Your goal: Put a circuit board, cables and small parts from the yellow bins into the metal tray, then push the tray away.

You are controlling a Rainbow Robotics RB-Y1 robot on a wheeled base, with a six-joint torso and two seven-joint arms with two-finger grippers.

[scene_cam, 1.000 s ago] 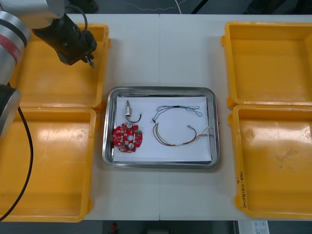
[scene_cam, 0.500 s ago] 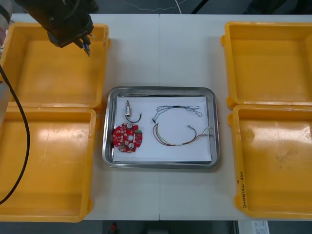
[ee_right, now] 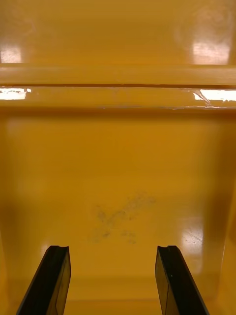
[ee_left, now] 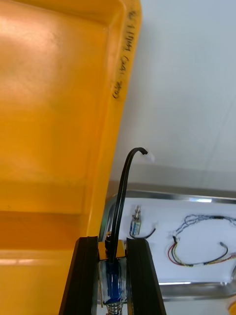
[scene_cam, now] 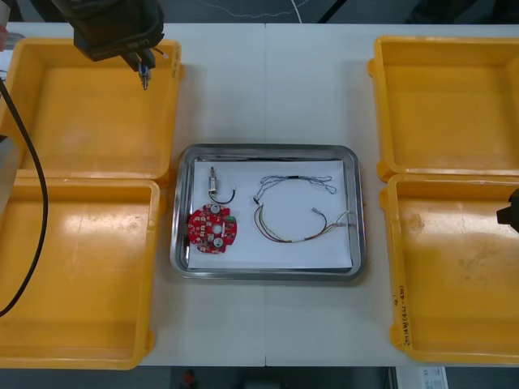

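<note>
The metal tray (scene_cam: 268, 151), white inside, sits at the table's middle. In it lie a round red circuit board (scene_cam: 213, 229), a small metal part (scene_cam: 214, 180) with a black lead, a twisted blue and white cable (scene_cam: 296, 184) and a red and yellow cable (scene_cam: 298, 229). Over the far-left yellow bin (scene_cam: 89, 154), near its far right corner, my left gripper (scene_cam: 145, 74) (ee_left: 112, 241) is shut on a small metal part (ee_left: 112, 283) whose black cable (ee_left: 123, 192) curls up from between the fingers. My right gripper (ee_right: 112, 251) stands open, nothing between its fingers, above the bare floor of the near-right bin (ee_right: 118, 187).
All the yellow bins look bare inside: near-left (scene_cam: 77, 275), far-right (scene_cam: 446, 105), near-right (scene_cam: 454, 267). A black bit of the right arm (scene_cam: 511, 212) shows at the right edge. White table lies beyond the tray's far rim.
My left arm has drawn back toward the table's far edge, carrying its small part along the far-left bin's right side. A black bit of the right arm has appeared at the right edge.
</note>
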